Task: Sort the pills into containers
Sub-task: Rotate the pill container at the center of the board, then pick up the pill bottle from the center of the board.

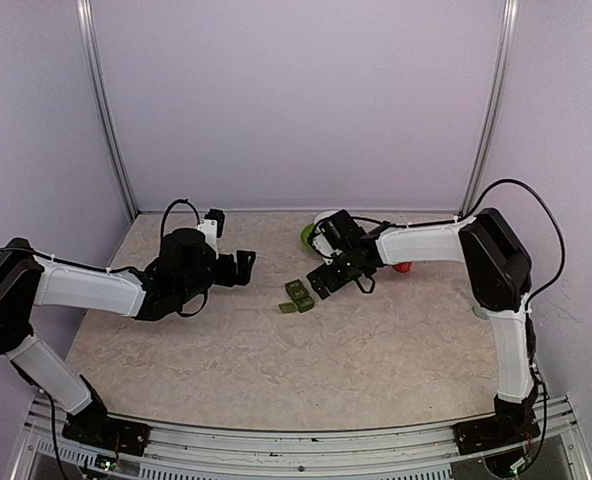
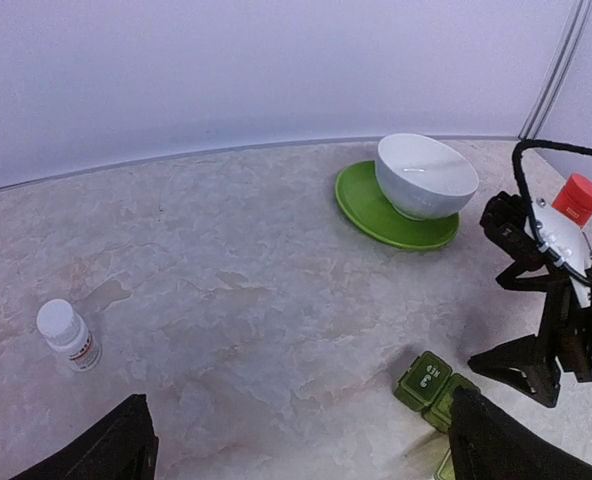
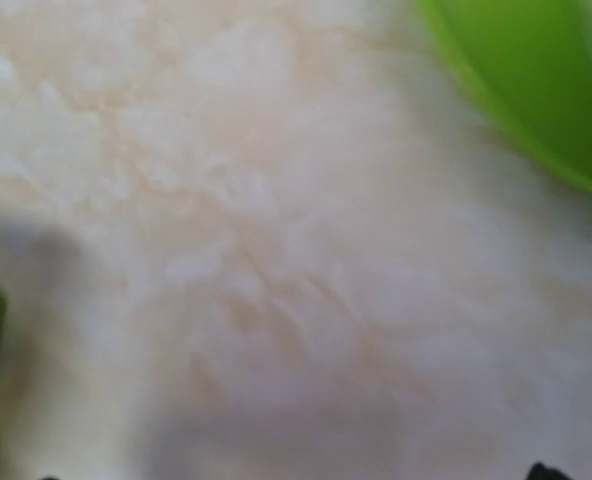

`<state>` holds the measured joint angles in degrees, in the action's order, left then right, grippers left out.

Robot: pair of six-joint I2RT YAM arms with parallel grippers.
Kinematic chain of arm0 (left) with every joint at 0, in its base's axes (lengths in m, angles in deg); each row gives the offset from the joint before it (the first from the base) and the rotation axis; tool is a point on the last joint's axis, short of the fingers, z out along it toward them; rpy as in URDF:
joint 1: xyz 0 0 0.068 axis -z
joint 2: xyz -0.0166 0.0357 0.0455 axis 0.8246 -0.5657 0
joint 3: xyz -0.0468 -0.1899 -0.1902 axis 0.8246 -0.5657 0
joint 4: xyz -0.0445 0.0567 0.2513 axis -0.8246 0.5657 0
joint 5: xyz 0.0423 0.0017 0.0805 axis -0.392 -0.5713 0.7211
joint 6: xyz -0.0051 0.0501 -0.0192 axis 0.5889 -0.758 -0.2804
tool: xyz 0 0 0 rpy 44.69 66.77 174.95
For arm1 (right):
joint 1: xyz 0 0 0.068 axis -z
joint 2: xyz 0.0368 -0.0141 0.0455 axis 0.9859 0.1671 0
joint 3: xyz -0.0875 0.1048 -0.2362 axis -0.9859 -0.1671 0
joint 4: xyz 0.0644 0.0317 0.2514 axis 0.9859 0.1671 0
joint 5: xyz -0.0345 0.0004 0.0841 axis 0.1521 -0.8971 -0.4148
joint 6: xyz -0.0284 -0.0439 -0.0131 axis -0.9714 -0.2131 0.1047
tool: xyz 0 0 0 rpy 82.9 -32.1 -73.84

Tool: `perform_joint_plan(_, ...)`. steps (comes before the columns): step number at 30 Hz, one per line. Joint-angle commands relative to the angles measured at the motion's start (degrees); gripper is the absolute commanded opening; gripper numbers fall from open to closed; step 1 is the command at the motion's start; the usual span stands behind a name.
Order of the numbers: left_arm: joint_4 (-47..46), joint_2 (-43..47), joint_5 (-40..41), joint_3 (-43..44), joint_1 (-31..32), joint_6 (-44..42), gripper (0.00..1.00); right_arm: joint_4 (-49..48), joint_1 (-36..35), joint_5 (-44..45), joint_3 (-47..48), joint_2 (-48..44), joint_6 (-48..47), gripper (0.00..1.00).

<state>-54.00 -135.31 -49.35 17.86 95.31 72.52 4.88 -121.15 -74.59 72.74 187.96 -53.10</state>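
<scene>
1. Right gripper: jaws wide, empty, hovering just right of the containers, mid-table.
2. Left gripper: jaws wide, empty, left of the containers.
3. Step: approach, probably. The next move likely calls for lifting a lid.
4. Count: one three-compartment strip, one white bowl, one green plate, one red-capped bottle, one small white bottle. No pills visible.

Containers: small dark green strip of joined square lidded compartments. Lies flat, angled, near centre of overhead frame.
</scene>
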Motion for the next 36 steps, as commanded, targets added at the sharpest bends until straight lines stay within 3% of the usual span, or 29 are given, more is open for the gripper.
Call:
perform_joint_plan(1,-1.34,1.85,-0.08,-0.29,0.20,0.61,0.99,-3.15,0.55,2.22,-4.48,-10.82,1.25,1.00)
perform_joint_plan(9,-1.96,1.78,-0.15,-0.64,0.66,0.85,0.99,-14.26,6.40,7.54,-20.98,-25.01,10.09,1.00)
perform_joint_plan(16,-2.03,2.10,-0.08,-0.68,0.86,0.76,0.99,-20.76,9.73,13.76,-30.07,-30.01,15.48,1.00)
perform_joint_plan(26,0.12,4.53,0.85,-0.19,1.98,1.47,0.99,-31.60,18.18,8.76,-32.70,-21.32,17.31,1.00)
perform_joint_plan(30,1.78,6.92,2.77,-1.31,2.48,1.42,0.99,-34.55,20.37,4.34,-28.95,-14.89,17.45,1.00)
perform_joint_plan(36,2.74,11.94,3.74,-5.28,2.58,2.79,0.99,-35.66,20.65,4.99,-24.02,-8.00,16.21,0.95)
